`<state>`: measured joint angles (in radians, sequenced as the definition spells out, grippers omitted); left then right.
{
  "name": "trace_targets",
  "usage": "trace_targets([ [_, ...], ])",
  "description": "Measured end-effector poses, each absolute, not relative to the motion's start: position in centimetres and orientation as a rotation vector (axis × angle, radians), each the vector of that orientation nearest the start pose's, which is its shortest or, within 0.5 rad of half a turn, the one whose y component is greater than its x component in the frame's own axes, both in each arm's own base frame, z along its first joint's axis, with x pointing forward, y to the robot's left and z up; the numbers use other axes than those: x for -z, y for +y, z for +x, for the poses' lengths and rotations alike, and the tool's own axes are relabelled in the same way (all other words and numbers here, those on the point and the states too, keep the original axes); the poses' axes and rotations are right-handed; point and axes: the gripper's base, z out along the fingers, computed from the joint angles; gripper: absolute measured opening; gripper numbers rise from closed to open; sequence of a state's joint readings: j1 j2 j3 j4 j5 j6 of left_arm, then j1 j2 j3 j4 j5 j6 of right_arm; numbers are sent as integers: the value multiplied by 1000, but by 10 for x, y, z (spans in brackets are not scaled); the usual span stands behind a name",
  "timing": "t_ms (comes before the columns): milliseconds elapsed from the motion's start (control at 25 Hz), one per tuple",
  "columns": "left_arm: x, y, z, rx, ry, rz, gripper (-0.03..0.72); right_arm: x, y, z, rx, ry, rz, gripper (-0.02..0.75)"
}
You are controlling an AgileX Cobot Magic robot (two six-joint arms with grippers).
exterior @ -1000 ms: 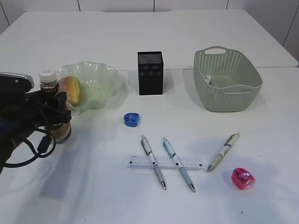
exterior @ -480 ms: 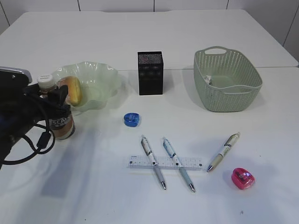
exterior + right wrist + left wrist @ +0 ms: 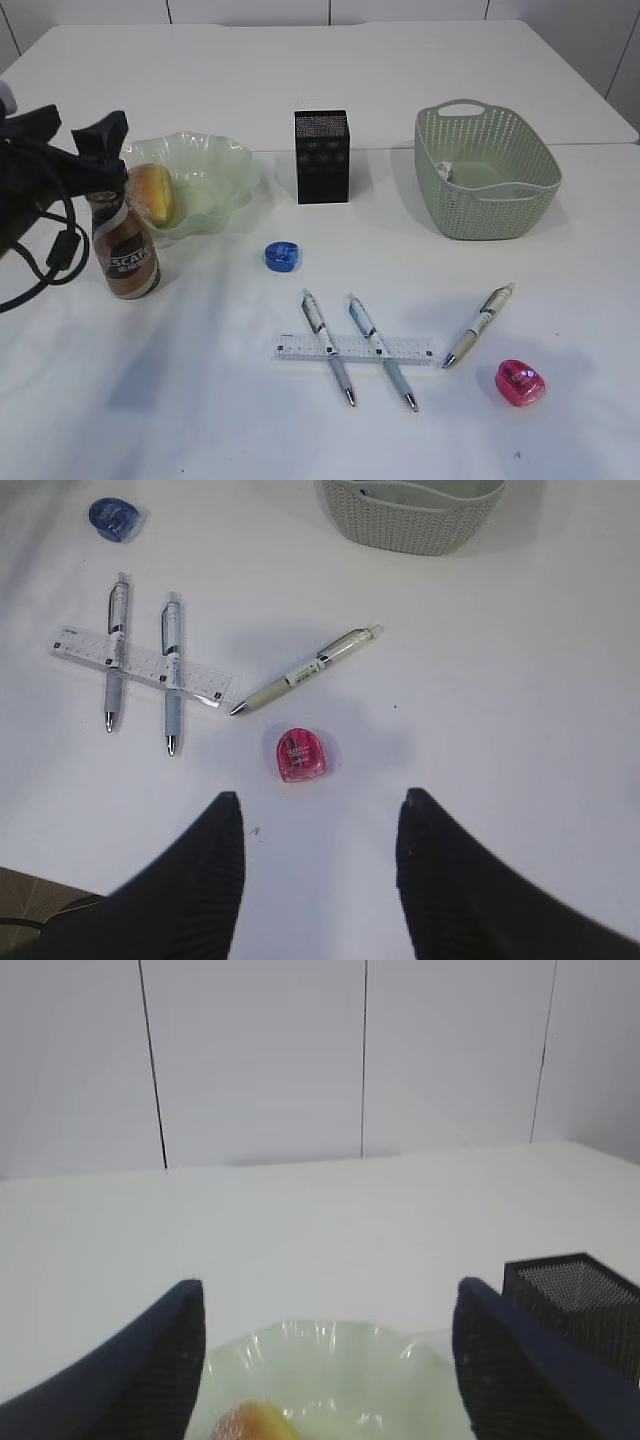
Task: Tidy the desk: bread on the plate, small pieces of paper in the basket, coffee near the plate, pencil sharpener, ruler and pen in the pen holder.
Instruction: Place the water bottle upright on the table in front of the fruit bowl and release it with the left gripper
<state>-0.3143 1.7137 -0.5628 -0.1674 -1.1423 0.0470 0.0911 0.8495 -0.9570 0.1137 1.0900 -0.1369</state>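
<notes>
While the coffee bottle (image 3: 126, 250) stands upright just beside the plate (image 3: 225, 170) holding the bread (image 3: 152, 192), the left gripper (image 3: 78, 135) hovers above its cap, jaws spread and empty. The right gripper (image 3: 318, 832), also spread, hangs off to the near side, slanted toward the pink sharpener (image 3: 300, 755).

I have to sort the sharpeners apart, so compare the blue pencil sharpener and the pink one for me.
The blue pencil sharpener is blue; the pink pencil sharpener is bright pink. The blue one lies mid-table, near the black pen holder; the pink one lies at the near right, past the lone pen. The pink one looks slightly larger in the exterior view, perhaps only from nearness. Both are small, translucent, lying loose on the table, untouched.
</notes>
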Motion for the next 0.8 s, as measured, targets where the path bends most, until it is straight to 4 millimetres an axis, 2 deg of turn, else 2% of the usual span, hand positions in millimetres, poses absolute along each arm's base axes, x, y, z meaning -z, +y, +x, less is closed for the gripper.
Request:
trace_targets([
  [160, -223, -81, 290, 177, 1408, 92, 549, -360, 22, 140, -129, 2448, -259, 396],
  [320, -245, -80, 282, 196, 1403, 99, 549, -360, 22, 140, -129, 2448, -259, 396],
  [560, -266, -80, 266, 220, 1520, 169, 550, -360, 22, 140, -130, 2448, -258, 396],
  [800, -282, -75, 240, 227, 1665, 220, 550, -360, 22, 140, -130, 2448, -258, 396],
])
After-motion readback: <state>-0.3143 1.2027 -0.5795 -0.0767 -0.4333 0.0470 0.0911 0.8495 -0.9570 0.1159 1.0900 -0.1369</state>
